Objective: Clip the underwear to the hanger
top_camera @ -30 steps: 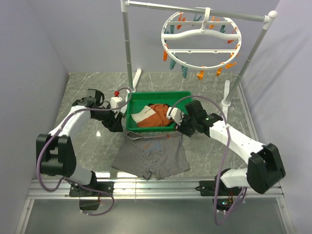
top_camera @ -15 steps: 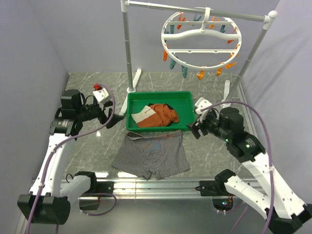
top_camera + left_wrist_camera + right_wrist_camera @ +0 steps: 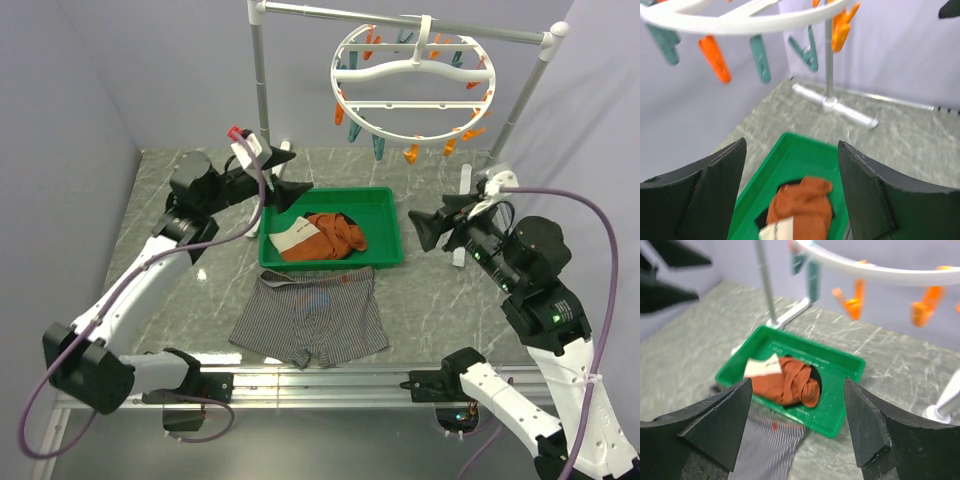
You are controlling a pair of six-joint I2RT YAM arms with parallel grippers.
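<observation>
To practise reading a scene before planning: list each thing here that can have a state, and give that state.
underwear: spread flat on the table, unclipped.
hanger: hung on the rack, nothing clipped to it.
green tray: holding the orange garment and white cloth.
left end effector: open, empty.
right end effector: open, empty.

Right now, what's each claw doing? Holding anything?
Left claw: open, holding nothing.
Right claw: open, holding nothing.
</observation>
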